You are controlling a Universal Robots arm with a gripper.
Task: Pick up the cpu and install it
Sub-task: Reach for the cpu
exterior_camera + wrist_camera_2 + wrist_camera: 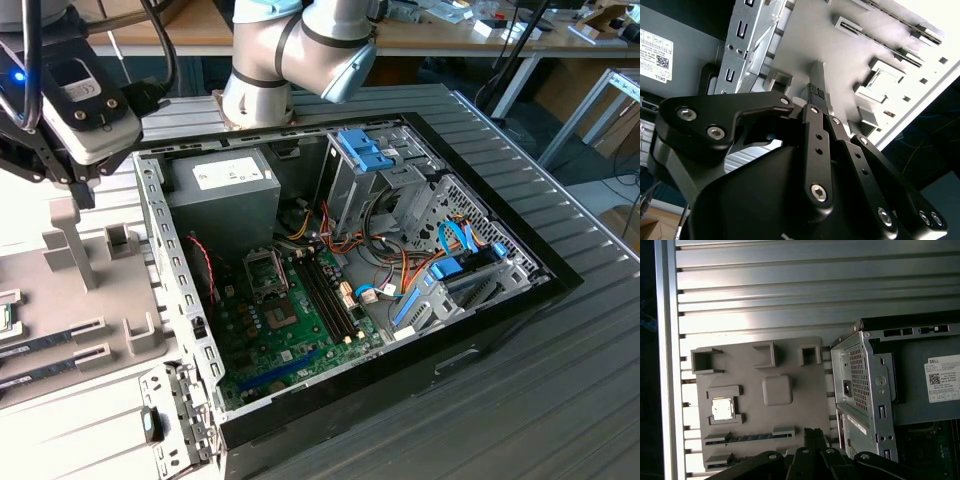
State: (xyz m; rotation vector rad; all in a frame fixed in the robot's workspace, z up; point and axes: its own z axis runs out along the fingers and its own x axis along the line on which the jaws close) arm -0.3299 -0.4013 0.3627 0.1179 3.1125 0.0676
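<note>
The claw [817, 70] hangs above a grey parts tray [805, 405], its two fingers [813, 433] pressed together with nothing between them. In the first wrist view its tips lie over the side of the tray next to the computer case [860, 390], just past the end of the slots that hold the memory sticks [747, 437].

The cpu [722, 409] lies flat, silver lid up, in a square pocket toward the tray edge farthest from the case. It is well apart from the claw and just beside the memory slots.

I judge it light, thin and stiff. The smooth metal lid would be slippery, and the underside is likely delicate, so it should not be scraped or dropped. The safest hold looks to be across two opposite edges of the rim, kept level. The pocket's low walls seem broken by gaps where fingertips could reach in, though I cannot be sure.

The space above the pocket is open. A raised block [777, 390] and upright posts [70, 245] stand on the tray nearby. The case's sheet-metal edge and the power supply [912, 405] border the way to the socket frame [267, 272] on the motherboard [290, 340]. Beyond the tray the ribbed tabletop [765, 290] is bare.
</note>
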